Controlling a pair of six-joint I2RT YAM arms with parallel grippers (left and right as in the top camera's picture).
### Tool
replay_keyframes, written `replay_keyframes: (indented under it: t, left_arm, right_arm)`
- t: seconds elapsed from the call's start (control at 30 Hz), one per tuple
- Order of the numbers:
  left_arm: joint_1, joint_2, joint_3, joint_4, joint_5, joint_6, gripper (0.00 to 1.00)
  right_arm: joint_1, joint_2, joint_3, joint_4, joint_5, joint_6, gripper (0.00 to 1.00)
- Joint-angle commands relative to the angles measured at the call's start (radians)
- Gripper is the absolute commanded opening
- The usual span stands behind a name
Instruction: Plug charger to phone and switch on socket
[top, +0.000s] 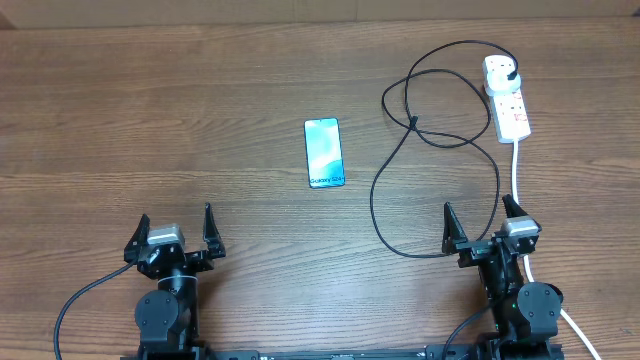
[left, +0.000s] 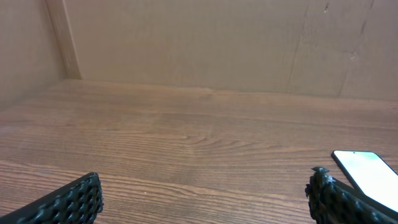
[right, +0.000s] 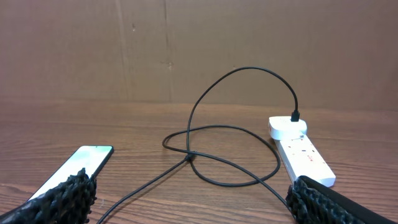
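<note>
Overhead view of a brown wooden surface (top: 200, 100) with two robot arms at the bottom edge. Near the centre of the frame, a slim phone (top: 324, 152), flat and screen up, light blue-teal, with dark lettering at its lower short edge. Well apart from both arms, touching nothing else.

In the upper right, a white socket (top: 507, 105) strip with red markings, lying lengthwise. A thick white cord (top: 517, 170) running from its lower end down past the right arm. A white charger plug (top: 513, 72) seated in the strip's top outlet.

From that plug, the thin black charger (top: 412, 123) cable, looping left, crossing over itself between phone and socket, then sweeping down and right to the right arm. Free connector end not clear in any view, and not at the phone.

Left tool (top: 176, 222) at the lower left, fingers spread wide, gripping nothing. Right tool (top: 478, 215) at the lower right, likewise wide open and empty, with the cable running low between its fingers.

Left wrist view: open tool (left: 205, 186) well above bare wood, phone (left: 367, 171) at the right edge, brown board wall (left: 186, 43) behind.

Right wrist view: open tool (right: 189, 183), phone (right: 81, 163) at the lower left, charger (right: 189, 155) loops in the middle, socket (right: 305, 155) at the right with the plug (right: 295, 116) standing in it.
</note>
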Motion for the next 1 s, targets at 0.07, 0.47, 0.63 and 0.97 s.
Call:
replay_keyframes:
  t: [0.07,0.47,0.63,0.97]
  left_arm:
    - [0.005,-0.011,-0.006,0.003,0.013,0.023,0.99]
    - [0.005,-0.011,-0.006,0.105,0.302,-0.146,0.99]
    - [0.005,-0.011,-0.006,0.330,0.489,-0.203,1.00]
    - [0.005,-0.005,0.118,0.661,0.462,-0.198,1.00]
  right_arm:
    - [0.005,-0.009,-0.010,0.006,0.006,-0.002,1.00]
    - [0.005,-0.009,-0.010,0.006,0.006,-0.002,1.00]
    - [0.005,-0.009,-0.010,0.006,0.006,-0.002,1.00]
    - [0.005,-0.009,-0.010,0.006,0.006,-0.002,1.00]
